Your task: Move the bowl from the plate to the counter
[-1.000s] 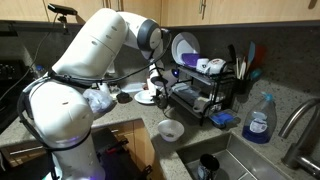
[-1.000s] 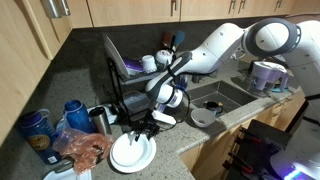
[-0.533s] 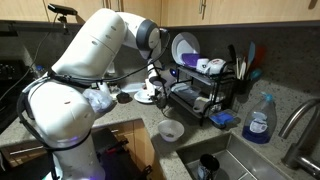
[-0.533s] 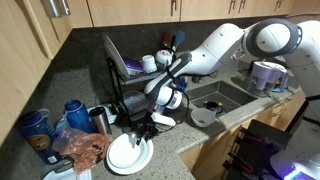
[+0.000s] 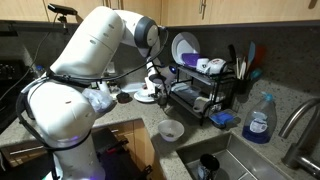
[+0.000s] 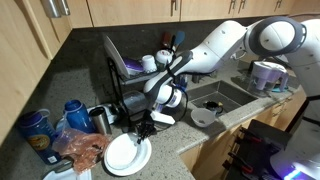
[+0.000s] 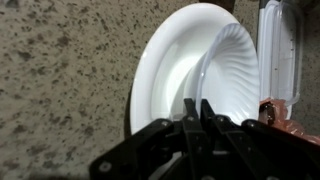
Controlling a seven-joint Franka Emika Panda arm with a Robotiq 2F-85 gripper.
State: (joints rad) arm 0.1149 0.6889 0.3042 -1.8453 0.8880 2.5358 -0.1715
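The claw (image 7: 196,103) is clenched on the near rim of the bowl (image 7: 232,68). In the wrist view its two dark fingers stand almost together, with the thin white edge pinched between them. The bowl is shallow, with a faintly ribbed wall, and sits inside the small white plate (image 7: 158,75), pushed toward one side so that a broad crescent of plate shows. The plate lies on the speckled desk (image 7: 60,80). Just beyond the plate's far edge are a clear plastic container (image 7: 272,48) and a reddish packet (image 7: 276,108).

In an exterior view the plate (image 6: 124,158) rests close to the front edge of the desk (image 6: 75,75), and the claw (image 6: 147,127) comes down over its rim from the dish-rack side. At this size the bowl cannot be told apart from the plate there. A wire dish rack (image 6: 135,70) stands behind, a sink (image 6: 215,102) lies further along, and blue bottles (image 6: 36,126) and a metal cup (image 6: 98,120) crowd the corner near the plate.

In an exterior view the white arm (image 5: 95,45) reaches across toward the rack (image 5: 205,88). A separate, deeper whitish bowl (image 5: 171,129) sits alone near the desk's front edge, and a blue soap bottle (image 5: 259,120) stands beside the tap.
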